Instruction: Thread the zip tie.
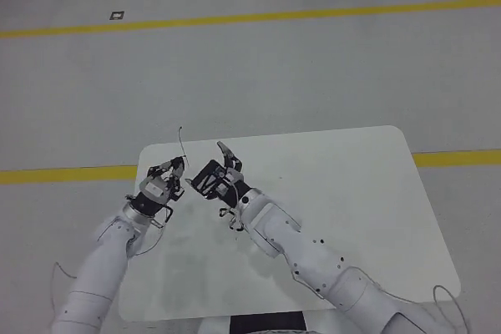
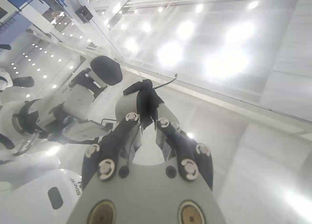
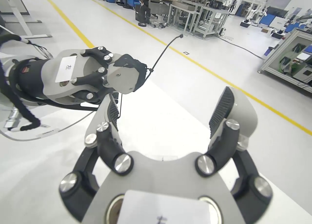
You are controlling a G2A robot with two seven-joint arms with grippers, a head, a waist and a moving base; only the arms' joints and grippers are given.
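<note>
Currently left jaws are clamped on the zip tie (image 3: 165,50), its free length sticking out beyond their tips, while right jaws sit wide and empty just beside, presumably staged to catch that end for threading.

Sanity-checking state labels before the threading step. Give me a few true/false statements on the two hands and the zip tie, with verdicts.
1. The left hand is shut on the thin black plastic zip tie. True.
2. The right hand grips the zip tie's free end. False: it is open and empty, beside the left hand.
3. The zip tie lies flat on the white rounded-corner table. False: it sticks out of the left hand into the air, clear of the table.
4. The two hands sit close together above the table's left part. True.
5. The zip tie is closed into a loop. False: it is a single strand with its far end free.
</note>
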